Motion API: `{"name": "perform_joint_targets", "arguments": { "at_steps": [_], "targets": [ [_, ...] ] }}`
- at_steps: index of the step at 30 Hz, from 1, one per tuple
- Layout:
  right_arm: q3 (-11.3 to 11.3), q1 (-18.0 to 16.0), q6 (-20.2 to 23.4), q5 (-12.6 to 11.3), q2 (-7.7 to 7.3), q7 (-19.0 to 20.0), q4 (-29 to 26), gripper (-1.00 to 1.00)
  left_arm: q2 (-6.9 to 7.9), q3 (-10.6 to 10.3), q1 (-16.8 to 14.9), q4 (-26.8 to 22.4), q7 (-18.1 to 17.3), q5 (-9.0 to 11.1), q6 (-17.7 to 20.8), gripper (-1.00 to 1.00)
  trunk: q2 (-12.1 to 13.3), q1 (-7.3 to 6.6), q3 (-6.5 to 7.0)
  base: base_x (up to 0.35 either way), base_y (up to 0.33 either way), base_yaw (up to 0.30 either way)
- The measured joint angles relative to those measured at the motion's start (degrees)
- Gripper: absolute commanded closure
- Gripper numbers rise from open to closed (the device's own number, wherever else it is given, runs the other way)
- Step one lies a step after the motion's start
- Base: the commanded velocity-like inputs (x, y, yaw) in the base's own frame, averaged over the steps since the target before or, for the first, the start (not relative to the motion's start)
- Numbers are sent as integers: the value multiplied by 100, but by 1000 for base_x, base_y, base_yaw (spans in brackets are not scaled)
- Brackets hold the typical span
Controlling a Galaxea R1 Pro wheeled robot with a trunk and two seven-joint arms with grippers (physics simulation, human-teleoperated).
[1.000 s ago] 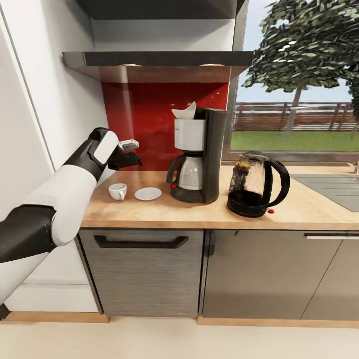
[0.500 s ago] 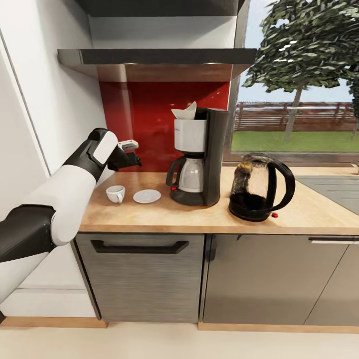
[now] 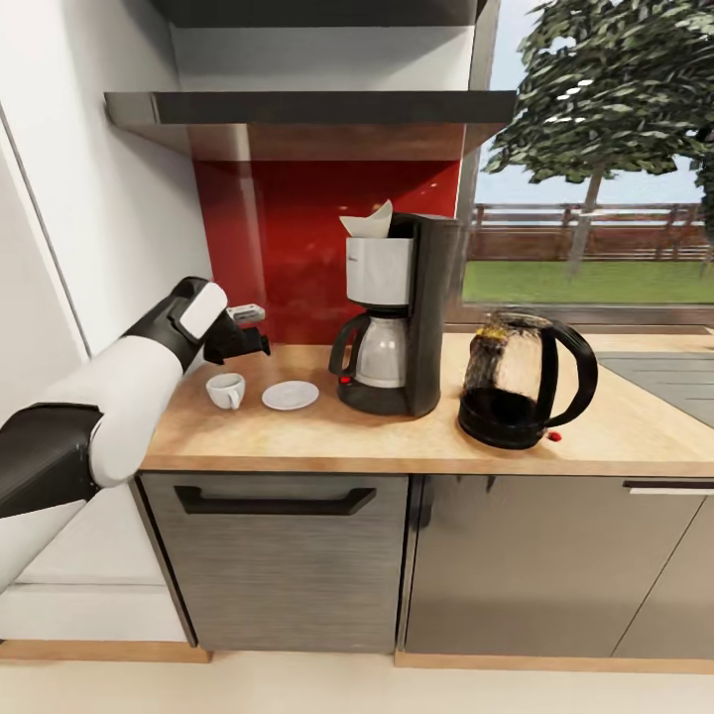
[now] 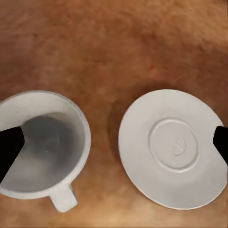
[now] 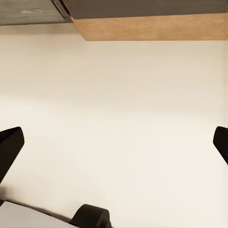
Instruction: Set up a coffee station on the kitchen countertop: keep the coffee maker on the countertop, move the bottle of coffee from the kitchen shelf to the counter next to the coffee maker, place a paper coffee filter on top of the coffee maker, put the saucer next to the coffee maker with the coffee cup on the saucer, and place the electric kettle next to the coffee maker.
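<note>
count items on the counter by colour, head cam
White: 3 – coffee cup, saucer, paper coffee filter
Black/silver: 1 – coffee maker
Smoky/black: 1 – electric kettle
Total: 5

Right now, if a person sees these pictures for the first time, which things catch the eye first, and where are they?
The tall coffee maker stands mid-counter before the red wall panel, a white filter sticking up from its top. To its right sits the smoky kettle. To its left the cup and the saucer lie side by side, apart, with the open left gripper above them.
</note>
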Motion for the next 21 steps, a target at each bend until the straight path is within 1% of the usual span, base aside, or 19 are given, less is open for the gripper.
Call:
{"name": "perform_joint_targets", "arguments": {
  "at_steps": [2,3,9,21],
  "targets": [
    [1,0,-11,1,4,-27,0,-100,74,0,0,60,0,1,0,-100,0,0,0,118,0,0],
    [5,0,-23,1,9,-53,0,-100,135,4,0,103,0,-10,3,-100,0,-2,0,195,0,0],
    [9,0,-29,3,16,-167,0,-100,165,8,0,238,1,4,-3,-100,0,-1,0,99,0,0],
    [11,0,-30,3,26,-205,0,-100,171,9,0,324,-4,9,-2,-100,0,0,0,9,0,0]
  ]
}}
